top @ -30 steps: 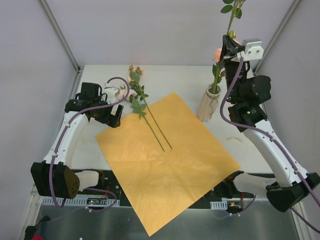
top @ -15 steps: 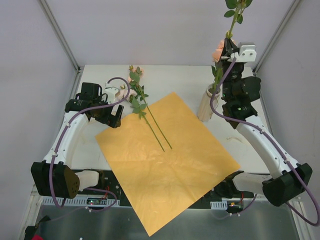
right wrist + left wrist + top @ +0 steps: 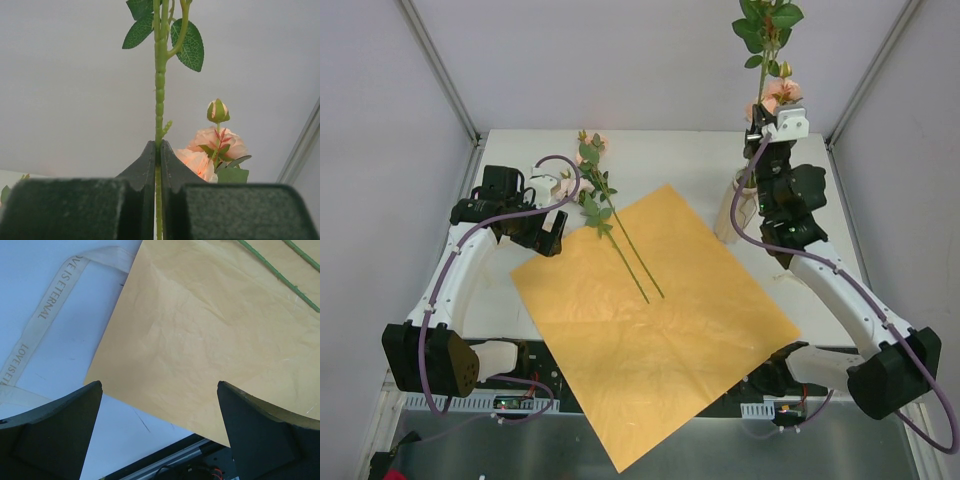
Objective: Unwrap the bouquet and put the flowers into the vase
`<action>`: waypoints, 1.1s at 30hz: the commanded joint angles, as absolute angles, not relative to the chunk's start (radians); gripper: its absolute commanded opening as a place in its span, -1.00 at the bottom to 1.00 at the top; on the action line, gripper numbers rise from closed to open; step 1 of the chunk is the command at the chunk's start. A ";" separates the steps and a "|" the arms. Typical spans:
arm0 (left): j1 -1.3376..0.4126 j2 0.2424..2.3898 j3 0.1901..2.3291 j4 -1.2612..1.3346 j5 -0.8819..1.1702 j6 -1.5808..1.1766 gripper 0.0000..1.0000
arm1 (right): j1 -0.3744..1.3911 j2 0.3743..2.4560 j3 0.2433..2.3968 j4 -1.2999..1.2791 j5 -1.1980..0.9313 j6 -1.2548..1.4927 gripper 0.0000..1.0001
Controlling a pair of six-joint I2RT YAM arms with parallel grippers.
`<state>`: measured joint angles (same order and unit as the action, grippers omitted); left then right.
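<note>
green stem [image 3: 159,90] sits pinched in your right gripper [image 3: 159,150], rising above it; the vase [image 3: 730,220] stands below. your left gripper [image 3: 157,387] gapes wide over orange paper [image 3: 200,340].

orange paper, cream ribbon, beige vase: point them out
orange paper sheet [image 3: 660,330], top view, flat middle
cream printed ribbon [image 3: 56,292], left wrist view, lettered strip
slim beige vase [image 3: 728,218], top view, body

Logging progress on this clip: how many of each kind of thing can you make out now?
Flower stems lying down: 2
Flower stem in the right gripper: 1
Orange paper: 1
Vase: 1
Ribbon: 1
Total: 6
A rose behind the held stem may belong to another; cannot tell.
</note>
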<state>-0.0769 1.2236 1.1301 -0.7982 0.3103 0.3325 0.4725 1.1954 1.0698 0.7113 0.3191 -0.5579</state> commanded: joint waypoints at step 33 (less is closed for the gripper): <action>-0.068 1.223 1.215 -0.827 0.302 0.290 0.98 | 0.903 1.331 1.284 -0.112 0.134 -0.281 0.43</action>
<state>-0.0769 1.2232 1.1870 -0.8009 0.3050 0.2981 0.8715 1.1381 1.2175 0.1432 0.2626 -0.3840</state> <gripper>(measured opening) 0.992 0.735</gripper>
